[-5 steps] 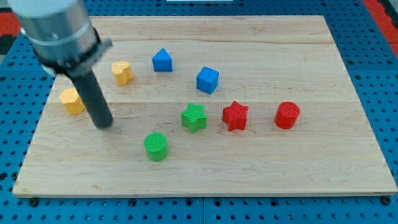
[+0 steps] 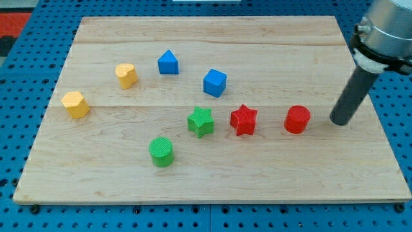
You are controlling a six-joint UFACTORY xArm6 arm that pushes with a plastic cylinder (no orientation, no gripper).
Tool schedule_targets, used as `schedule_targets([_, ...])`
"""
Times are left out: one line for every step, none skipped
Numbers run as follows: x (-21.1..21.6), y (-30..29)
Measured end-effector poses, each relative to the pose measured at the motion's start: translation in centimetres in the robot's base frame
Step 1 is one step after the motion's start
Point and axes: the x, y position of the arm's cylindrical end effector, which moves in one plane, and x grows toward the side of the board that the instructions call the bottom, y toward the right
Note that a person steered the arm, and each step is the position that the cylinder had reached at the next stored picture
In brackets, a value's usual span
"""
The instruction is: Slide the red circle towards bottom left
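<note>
The red circle point(image 2: 297, 120) sits on the wooden board point(image 2: 212, 174) at the view's right, level with the red star point(image 2: 244, 120) to its left. My tip point(image 2: 338, 121) rests on the board just to the right of the red circle, a small gap apart from it. The rod slants up to the view's top right.
A green star point(image 2: 201, 122) and a green circle point(image 2: 161, 152) lie left of the red star. A blue cube point(image 2: 215, 83) and a blue house-shaped block point(image 2: 168, 62) sit higher up. Two yellow blocks point(image 2: 127, 75) point(image 2: 75, 104) are at the left.
My tip has moved from the board's left, beside the yellow block, across to the right side, next to the red circle. The blocks have not moved.
</note>
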Motion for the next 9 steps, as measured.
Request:
schedule_targets([0.7, -5.9])
schedule_targets([-0.9, -6.3])
schedule_targets([-0.3, -8.9])
schedule_targets([4.0, -11.6])
schedule_targets([5.9, -12.7])
schedule_targets([5.7, -14.1])
schedule_targets([5.4, -18.5])
schedule_targets([4.1, -21.9])
schedule_targets([3.2, -23.8])
